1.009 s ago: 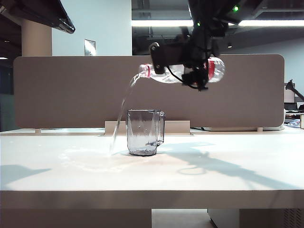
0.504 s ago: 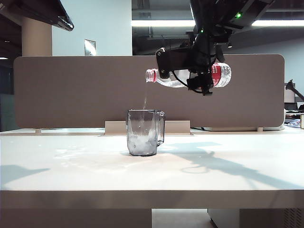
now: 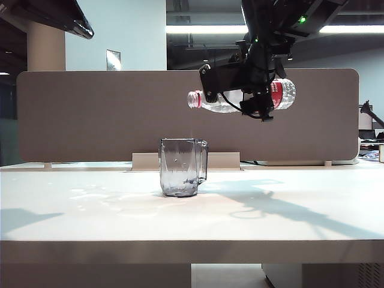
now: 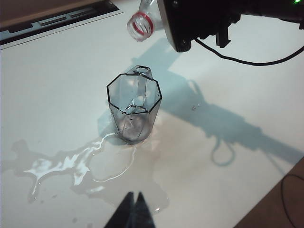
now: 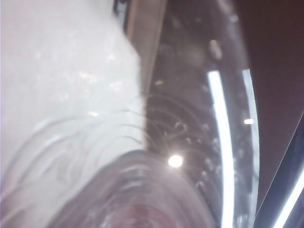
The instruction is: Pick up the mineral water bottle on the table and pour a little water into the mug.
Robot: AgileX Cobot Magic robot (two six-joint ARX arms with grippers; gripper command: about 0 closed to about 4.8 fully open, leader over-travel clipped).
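Note:
The mineral water bottle (image 3: 222,102) hangs about level in the air, above and to the right of the mug (image 3: 182,167). Its open red-ringed mouth (image 4: 141,23) points toward the space over the mug, and no stream leaves it. My right gripper (image 3: 257,101) is shut on the bottle's body beside the red label. The clear bottle wall (image 5: 156,142) fills the right wrist view. The smoky-grey mug (image 4: 134,107) stands upright on the table (image 3: 300,222); how much water it holds I cannot tell. My left gripper (image 4: 135,193) is shut and empty, above the table to the left of the mug.
A puddle of spilled water (image 4: 85,166) spreads over the table beside the mug and toward the left gripper; it shows faintly as a wet patch (image 3: 114,201). A brown-grey partition panel (image 3: 90,114) runs along the back of the table.
The bottle has stayed about level and shifted a little right. The stream, which first fell on the table left of the mug and then into it, has stopped.

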